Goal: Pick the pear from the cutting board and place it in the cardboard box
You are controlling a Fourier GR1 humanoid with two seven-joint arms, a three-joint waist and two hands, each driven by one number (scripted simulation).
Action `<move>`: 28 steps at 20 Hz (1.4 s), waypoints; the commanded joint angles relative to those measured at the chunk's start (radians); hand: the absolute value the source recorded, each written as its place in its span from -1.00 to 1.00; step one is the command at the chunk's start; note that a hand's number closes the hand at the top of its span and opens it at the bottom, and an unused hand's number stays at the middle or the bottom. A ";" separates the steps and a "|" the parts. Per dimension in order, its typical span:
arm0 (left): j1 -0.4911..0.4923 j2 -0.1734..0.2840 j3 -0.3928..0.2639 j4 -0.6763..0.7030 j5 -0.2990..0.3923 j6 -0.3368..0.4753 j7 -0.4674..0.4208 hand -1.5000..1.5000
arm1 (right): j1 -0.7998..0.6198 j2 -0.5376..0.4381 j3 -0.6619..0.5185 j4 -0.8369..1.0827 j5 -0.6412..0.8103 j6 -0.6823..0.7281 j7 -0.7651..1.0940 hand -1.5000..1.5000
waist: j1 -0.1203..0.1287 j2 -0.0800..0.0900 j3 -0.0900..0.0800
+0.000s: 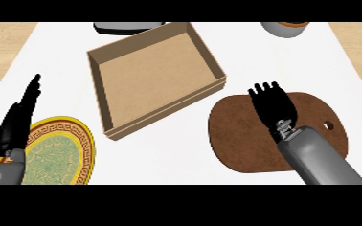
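On the white counter top [176,163], toward the right, lies a dark brown oval wooden cutting board [240,134] with a small hole near its right edge; over it sits the right hand [272,106], black, at the end of a grey forearm [318,159] that comes in from the lower right; its fingers curl downward over the board's upper part, and whether they close round anything underneath cannot be told from this view; the pear is not to be seen anywhere, neither on the bare part of the board nor elsewhere on the counter; just beside the board, up and to the left, stands the shallow square brown cardboard box [106,100], turned at an angle, its flat floor showing with nothing lying on it; at the lower left lies a round yellow plate [81,139] with a patterned rim and a greenish centre; the left hand [17,119] shows at the left edge, partly over the plate's side, fingers straight and pointing up, resting; at the top edge, behind the box, a dark grey flat object [127,27] is cut off by the frame; at the top right a grey round vessel [283,29] with an orange inside is likewise cut off.
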 commanded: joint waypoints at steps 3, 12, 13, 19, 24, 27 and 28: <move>-0.013 0.017 0.057 0.078 0.012 -0.035 -0.073 0.00 | 0.055 0.036 -0.018 -0.009 0.076 0.015 0.073 -1.00 | -0.004 0.000 0.000; 0.066 -0.025 0.044 -0.002 -0.009 -0.033 -0.070 0.00 | -0.021 -0.006 0.007 0.200 0.208 -0.314 -0.078 1.00 | 0.009 0.001 0.001; 0.016 -0.015 0.046 0.043 -0.023 -0.035 -0.070 0.00 | -0.004 0.013 0.013 0.231 0.231 -0.359 -0.071 1.00 | 0.004 0.002 0.000; -0.024 -0.001 0.061 -0.003 -0.005 -0.068 0.022 0.00 | 0.003 0.008 0.046 0.217 0.324 -0.504 -0.078 1.00 | 0.000 0.001 0.001; 0.004 -0.024 0.057 0.003 -0.028 -0.031 -0.003 0.00 | 0.019 0.195 -0.125 0.113 0.182 -0.498 0.079 1.00 | -0.019 -0.004 0.001; 0.014 -0.017 0.075 -0.003 -0.021 -0.026 0.013 0.00 | 0.128 0.341 -0.234 0.022 0.050 -0.608 0.172 1.00 | -0.059 -0.013 0.006; 0.033 -0.013 0.072 -0.002 -0.016 -0.042 -0.019 0.00 | 0.120 0.351 -0.252 -0.009 0.060 -0.621 0.217 1.00 | -0.040 -0.011 0.002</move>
